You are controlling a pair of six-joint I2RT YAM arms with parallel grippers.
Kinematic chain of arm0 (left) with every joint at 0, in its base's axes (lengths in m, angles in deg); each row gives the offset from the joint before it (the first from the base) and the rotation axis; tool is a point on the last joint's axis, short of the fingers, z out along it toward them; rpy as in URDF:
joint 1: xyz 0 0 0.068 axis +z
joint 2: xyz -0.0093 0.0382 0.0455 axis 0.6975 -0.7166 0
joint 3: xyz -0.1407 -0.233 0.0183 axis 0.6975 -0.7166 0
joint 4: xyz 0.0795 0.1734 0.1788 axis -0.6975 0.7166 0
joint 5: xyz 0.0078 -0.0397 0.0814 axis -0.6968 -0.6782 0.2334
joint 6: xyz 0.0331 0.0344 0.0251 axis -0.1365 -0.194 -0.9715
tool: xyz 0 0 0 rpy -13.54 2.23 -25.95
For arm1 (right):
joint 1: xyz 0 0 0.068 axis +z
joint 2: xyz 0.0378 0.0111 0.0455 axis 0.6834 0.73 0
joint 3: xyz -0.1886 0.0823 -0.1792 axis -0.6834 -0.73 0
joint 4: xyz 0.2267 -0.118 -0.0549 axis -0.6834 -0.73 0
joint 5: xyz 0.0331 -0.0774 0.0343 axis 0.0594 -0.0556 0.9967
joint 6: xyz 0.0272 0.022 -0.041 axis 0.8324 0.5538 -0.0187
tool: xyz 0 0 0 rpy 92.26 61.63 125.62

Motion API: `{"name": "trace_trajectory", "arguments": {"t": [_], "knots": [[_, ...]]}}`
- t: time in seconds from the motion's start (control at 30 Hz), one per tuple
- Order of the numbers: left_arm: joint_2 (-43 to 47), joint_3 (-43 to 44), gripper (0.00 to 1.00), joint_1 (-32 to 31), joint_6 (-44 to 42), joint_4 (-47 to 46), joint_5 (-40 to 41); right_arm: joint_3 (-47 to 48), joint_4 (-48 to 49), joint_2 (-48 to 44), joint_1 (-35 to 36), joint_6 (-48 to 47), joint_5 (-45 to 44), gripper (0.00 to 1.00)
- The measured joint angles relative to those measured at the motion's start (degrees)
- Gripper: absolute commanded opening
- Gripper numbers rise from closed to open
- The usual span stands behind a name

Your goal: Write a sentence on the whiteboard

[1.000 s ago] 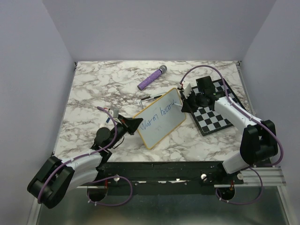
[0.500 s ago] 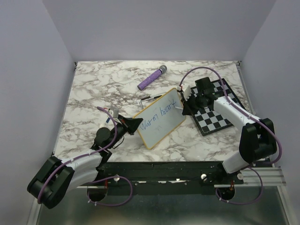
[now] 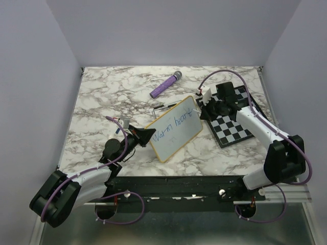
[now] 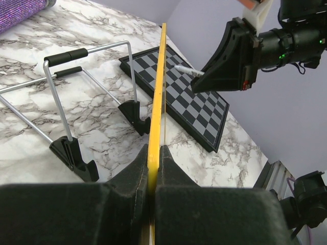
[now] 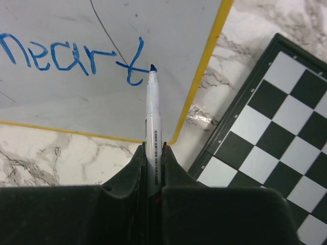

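Note:
The whiteboard (image 3: 173,129) with its yellow frame stands tilted mid-table. Blue writing (image 3: 171,127) on it reads "Warm heart". My left gripper (image 3: 147,136) is shut on the board's near left edge; in the left wrist view its jaws clamp the yellow frame (image 4: 155,117) edge-on. My right gripper (image 3: 203,109) is shut on a white marker (image 5: 153,122) at the board's right end. In the right wrist view the marker's blue tip sits just right of the final "t" (image 5: 132,66), close over the board face (image 5: 163,30).
A black-and-white chessboard (image 3: 233,121) lies flat right of the board, under my right arm. A purple glittery microphone (image 3: 165,85) lies at the back. The board's wire stand with black feet (image 4: 76,153) shows behind it in the left wrist view.
My right gripper has shifted slightly right and up along the board's right end with the marker, and the "t" of "heart" is now complete. The left arm and board have not moved.

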Motion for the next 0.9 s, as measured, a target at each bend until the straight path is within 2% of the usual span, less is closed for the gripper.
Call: {"name": "trace_trajectory", "arguments": {"t": [0.2,0.9], "knots": [[-0.2,0.0,0.00,0.0,0.0,-0.2,-0.1,0.0,3.1,-2.2,-1.0,1.1,-0.9,0.01],[-0.8,0.0,0.00,0.0,0.3,-0.7,-0.1,0.0,3.4,1.5,-1.0,1.7,-2.2,0.01]]}}
